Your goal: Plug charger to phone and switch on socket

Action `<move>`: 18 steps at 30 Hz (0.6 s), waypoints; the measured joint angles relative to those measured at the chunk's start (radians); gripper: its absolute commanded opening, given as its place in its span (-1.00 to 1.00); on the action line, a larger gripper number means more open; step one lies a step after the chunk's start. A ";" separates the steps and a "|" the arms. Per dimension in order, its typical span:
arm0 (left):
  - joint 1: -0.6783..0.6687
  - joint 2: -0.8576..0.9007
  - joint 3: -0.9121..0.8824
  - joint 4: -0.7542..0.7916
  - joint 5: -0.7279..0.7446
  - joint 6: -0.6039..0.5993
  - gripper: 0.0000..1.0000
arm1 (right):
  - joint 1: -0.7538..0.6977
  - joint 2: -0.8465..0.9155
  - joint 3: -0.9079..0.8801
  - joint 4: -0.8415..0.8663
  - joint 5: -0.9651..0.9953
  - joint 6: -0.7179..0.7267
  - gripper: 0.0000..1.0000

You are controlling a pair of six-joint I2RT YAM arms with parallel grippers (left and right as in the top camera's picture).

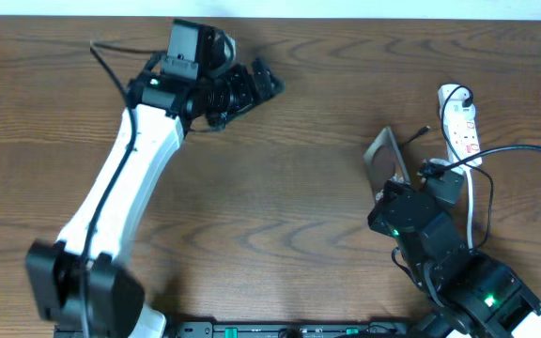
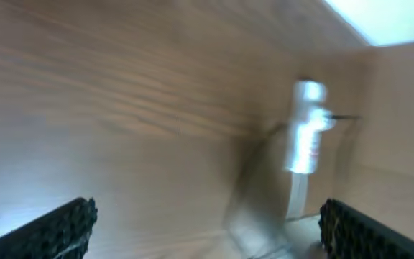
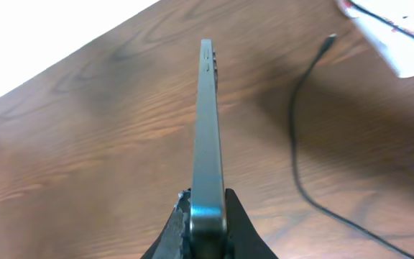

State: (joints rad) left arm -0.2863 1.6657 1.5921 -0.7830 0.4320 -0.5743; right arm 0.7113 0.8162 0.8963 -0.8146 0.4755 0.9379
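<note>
Phone gripped on edge at 4 o'clock of the table.
The left hand hung over the table at 11 o'clock, its fingers spread wide and holding nothing. The right hand was clamped tight on the phone's lower end (the slab stood on its thin edge). The white socket lay at 2 o'clock of the phone. The charger had its loose tip on the table between them.

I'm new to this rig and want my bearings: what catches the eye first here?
The right gripper pinches the phone, held on edge at the right of the table. Beside it the charger lies loose, tip unplugged, short of the white socket at the far right. The left gripper gapes open, holding nothing, near the far edge.
</note>
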 measured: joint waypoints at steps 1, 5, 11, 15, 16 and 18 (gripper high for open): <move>-0.006 -0.030 0.013 -0.054 -0.068 0.025 1.00 | 0.000 0.001 -0.009 0.022 -0.006 0.004 -0.98; -0.005 -0.152 0.019 -0.209 -0.276 0.080 1.00 | 0.000 0.010 -0.086 0.174 -0.025 0.016 -0.98; -0.003 -0.356 0.003 -0.359 -0.442 0.099 1.00 | -0.016 0.050 -0.288 0.557 -0.138 0.024 -0.98; -0.003 -0.560 -0.110 -0.332 -0.478 0.071 0.96 | -0.073 0.090 -0.372 0.759 -0.272 0.023 -0.98; -0.003 -0.612 -0.150 -0.316 -0.481 0.063 0.96 | -0.096 0.106 -0.385 0.801 -0.317 0.023 -0.98; -0.003 -0.726 -0.257 -0.245 -0.456 0.046 0.96 | -0.146 0.145 -0.402 0.888 -0.412 0.023 -0.98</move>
State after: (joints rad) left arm -0.2890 0.9394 1.3350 -1.0275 -0.0242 -0.5282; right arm 0.5655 0.9607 0.4942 0.0731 0.0631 0.9604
